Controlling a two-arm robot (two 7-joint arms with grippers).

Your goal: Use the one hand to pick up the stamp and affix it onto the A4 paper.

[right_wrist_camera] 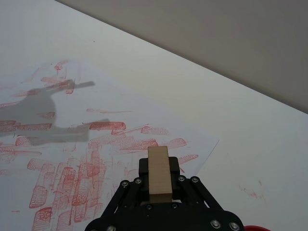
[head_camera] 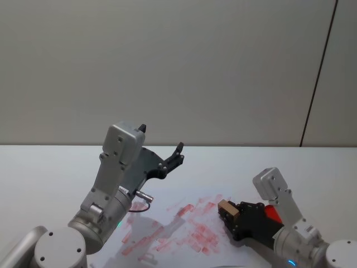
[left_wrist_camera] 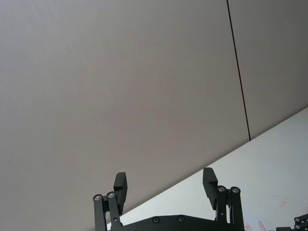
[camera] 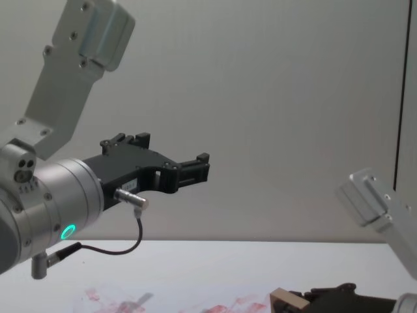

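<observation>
My right gripper [head_camera: 227, 211] is shut on the stamp [head_camera: 225, 208], a pale tan wooden block, at the right edge of the A4 paper [head_camera: 184, 226]. In the right wrist view the stamp [right_wrist_camera: 159, 172] stands out between the black fingers above the white, red-smeared paper [right_wrist_camera: 82, 159]; whether it touches the sheet I cannot tell. The chest view has the stamp [camera: 288, 302] low at the right with the paper [camera: 221, 306] beside it. My left gripper [head_camera: 177, 153] hangs open high above the table, holding nothing; its two fingertips [left_wrist_camera: 120, 183] face the wall.
A red pad [head_camera: 271, 213] lies behind my right gripper, and its rim [right_wrist_camera: 252, 227] peeks into the right wrist view. The white tabletop [head_camera: 50, 173] stretches back to a grey wall. The left arm's shadow [right_wrist_camera: 53, 115] falls across the paper.
</observation>
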